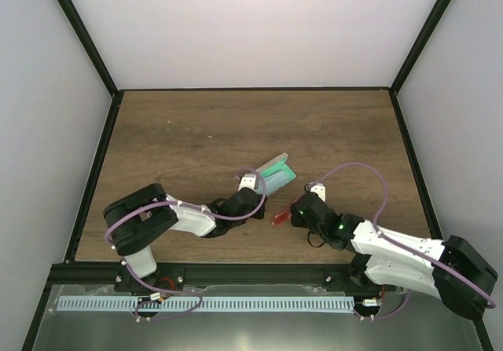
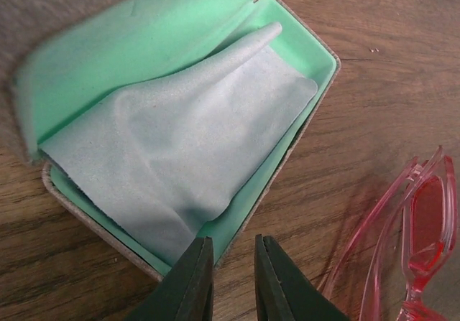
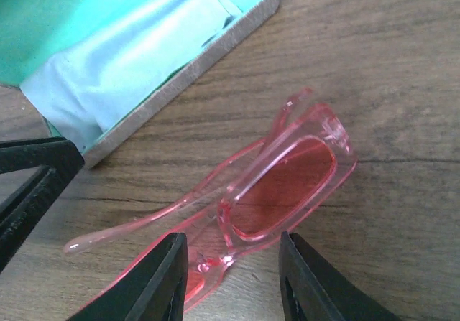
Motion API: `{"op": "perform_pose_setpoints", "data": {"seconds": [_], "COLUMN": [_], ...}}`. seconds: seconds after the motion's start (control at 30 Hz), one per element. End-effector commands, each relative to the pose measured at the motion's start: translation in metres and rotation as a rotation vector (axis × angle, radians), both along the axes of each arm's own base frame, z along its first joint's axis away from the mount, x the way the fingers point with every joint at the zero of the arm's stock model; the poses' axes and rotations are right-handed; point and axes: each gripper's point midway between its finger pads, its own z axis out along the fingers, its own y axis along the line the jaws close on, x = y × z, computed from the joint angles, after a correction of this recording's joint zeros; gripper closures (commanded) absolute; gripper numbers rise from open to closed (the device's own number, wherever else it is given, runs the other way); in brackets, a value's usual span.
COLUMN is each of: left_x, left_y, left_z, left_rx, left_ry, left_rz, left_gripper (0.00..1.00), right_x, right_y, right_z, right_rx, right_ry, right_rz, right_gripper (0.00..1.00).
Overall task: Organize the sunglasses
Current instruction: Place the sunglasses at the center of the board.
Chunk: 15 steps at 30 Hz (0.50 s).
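Sunglasses lying on the table near its near edge, just right of the open case, cloth inside, right gripper parted astride their bridge, left gripper slightly open, empty, by the case's rim

One pair of sunglasses, red and translucent. One spectacle case - grey outside, green inside, its two halves lying open. One pale blue cleaning cloth. One wooden table. Two robot arms: one left arm and one right arm. Two grippers - the left gripper and the right gripper - each with two dark fingers, four fingers in all. Two purple cables, one looping along each arm.
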Motion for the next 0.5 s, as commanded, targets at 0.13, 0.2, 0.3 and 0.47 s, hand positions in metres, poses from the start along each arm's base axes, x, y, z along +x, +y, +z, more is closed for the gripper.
{"op": "perform_pose_setpoints", "data": {"seconds": [0.13, 0.2, 0.3, 0.47], "left_x": [-0.023, -0.030, -0.041, -0.045], "left_y": [-0.018, -0.025, -0.035, -0.032], "left_z": [-0.011, -0.014, -0.017, -0.014], "left_rx": [-0.009, -0.016, -0.001, 0.045], "left_ry": [0.029, 0.037, 0.036, 0.011], "left_rz": [-0.069, -0.091, -0.118, -0.101], "left_gripper": [0.81, 0.81, 0.81, 0.78], "right_x": [-0.002, -0.001, 0.000, 0.005], "right_y": [0.001, -0.001, 0.000, 0.001], "right_z": [0.000, -0.003, -0.006, -0.003], "right_rx": [0.080, 0.069, 0.052, 0.038], "right_ry": [-0.004, -0.005, 0.002, -0.006], "right_rz": [-0.022, -0.032, -0.033, -0.042], "right_gripper": [0.71, 0.73, 0.73, 0.74]}}
